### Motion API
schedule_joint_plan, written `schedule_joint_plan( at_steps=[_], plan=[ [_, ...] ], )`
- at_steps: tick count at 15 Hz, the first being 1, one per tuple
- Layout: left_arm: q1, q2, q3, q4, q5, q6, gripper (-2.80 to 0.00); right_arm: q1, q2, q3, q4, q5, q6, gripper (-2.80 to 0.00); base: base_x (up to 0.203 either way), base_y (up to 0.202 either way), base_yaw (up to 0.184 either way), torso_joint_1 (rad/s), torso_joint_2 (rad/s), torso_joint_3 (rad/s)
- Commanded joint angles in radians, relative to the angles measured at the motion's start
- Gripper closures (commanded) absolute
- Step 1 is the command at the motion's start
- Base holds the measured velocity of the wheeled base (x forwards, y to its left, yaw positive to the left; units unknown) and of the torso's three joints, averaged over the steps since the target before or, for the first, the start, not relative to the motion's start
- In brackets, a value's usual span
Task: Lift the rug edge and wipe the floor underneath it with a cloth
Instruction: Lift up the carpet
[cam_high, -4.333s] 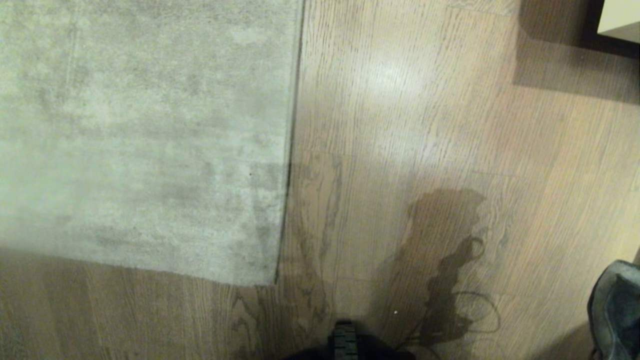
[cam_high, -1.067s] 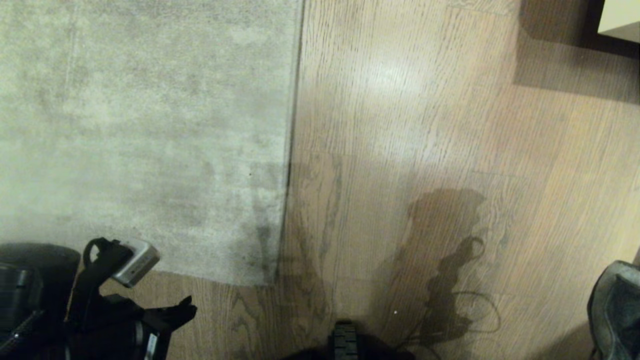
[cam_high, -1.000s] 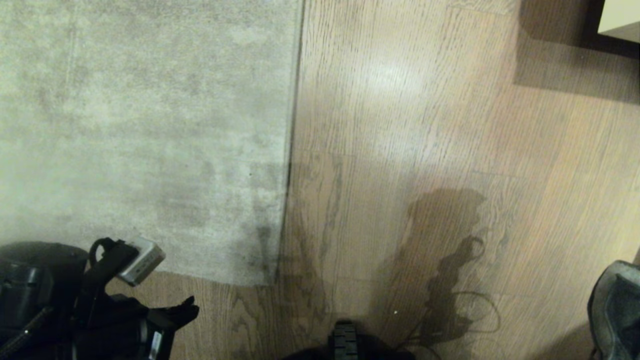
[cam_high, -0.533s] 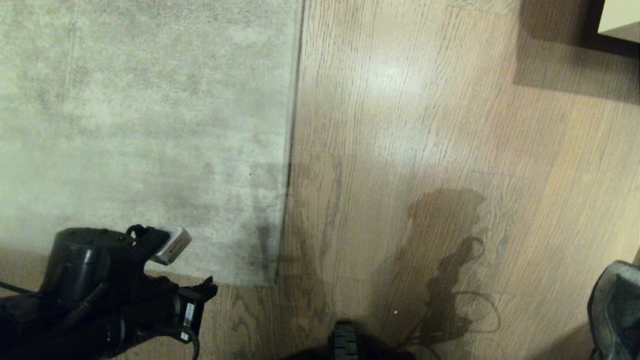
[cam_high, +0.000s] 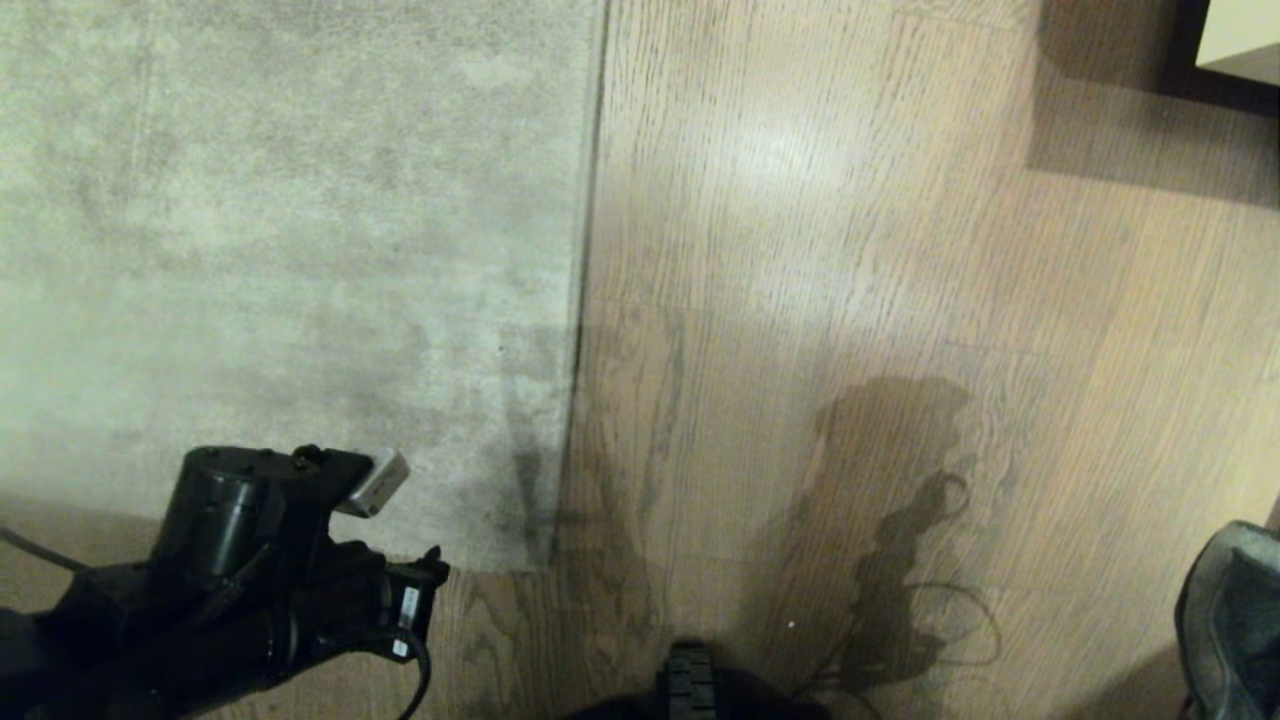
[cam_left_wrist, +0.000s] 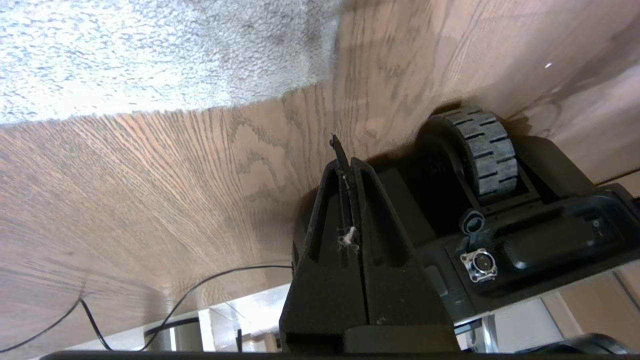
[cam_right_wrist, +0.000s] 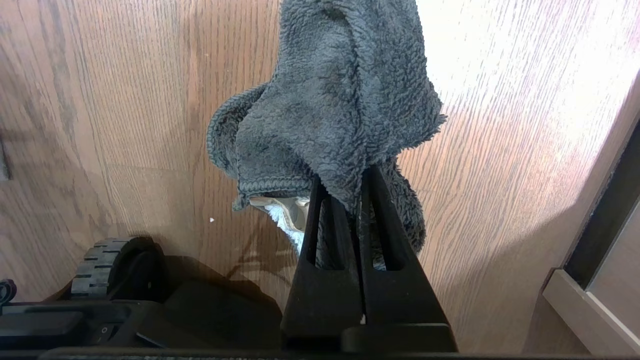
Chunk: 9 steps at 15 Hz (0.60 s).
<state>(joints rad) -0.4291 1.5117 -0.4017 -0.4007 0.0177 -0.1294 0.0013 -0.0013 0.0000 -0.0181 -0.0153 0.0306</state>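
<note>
The left gripper (cam_left_wrist: 345, 150) is observed with its fingers pressed together and nothing held, poised above the wood floor (cam_high: 850, 250). The near edge of the rug (cam_high: 280, 220) lies flat just ahead of its fingertips, untouched. The right gripper (cam_right_wrist: 350, 195) is seen pinching the dark grey cloth (cam_right_wrist: 330, 100), which hangs bunched from its fingers over bare floor. A base wheel (cam_left_wrist: 485, 150) is noted beside the left gripper.

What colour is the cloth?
Dark grey cloth, best in the right wrist view.
</note>
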Motion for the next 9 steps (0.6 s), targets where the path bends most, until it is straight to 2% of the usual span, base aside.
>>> schedule_joint_plan(
  at_steps=[1,4,5,9],
  plan=[
    [0.0,0.019,-0.005,-0.003,0.001,-0.001,0.0,0.0,0.001,0.0,0.0,0.0,0.001,0.0,0.0,0.0,0.0,0.0,0.0,0.0],
    [-0.002,0.04,-0.007,-0.022,0.002,-0.016,0.0,0.0,0.001,0.0,0.0,0.0,0.0,0.0,0.0,0.0,0.0,0.0,0.0,0.0],
    [-0.001,0.055,-0.006,-0.046,0.003,-0.021,-2.8,0.0,0.001,0.0,0.0,0.0,0.0,0.0,0.0,0.0,0.0,0.0,0.0,0.0],
    [-0.003,0.107,-0.005,-0.118,0.005,-0.021,-2.8,0.0,0.001,0.0,0.0,0.0,0.0,0.0,0.0,0.0,0.0,0.0,0.0,0.0]
  ],
)
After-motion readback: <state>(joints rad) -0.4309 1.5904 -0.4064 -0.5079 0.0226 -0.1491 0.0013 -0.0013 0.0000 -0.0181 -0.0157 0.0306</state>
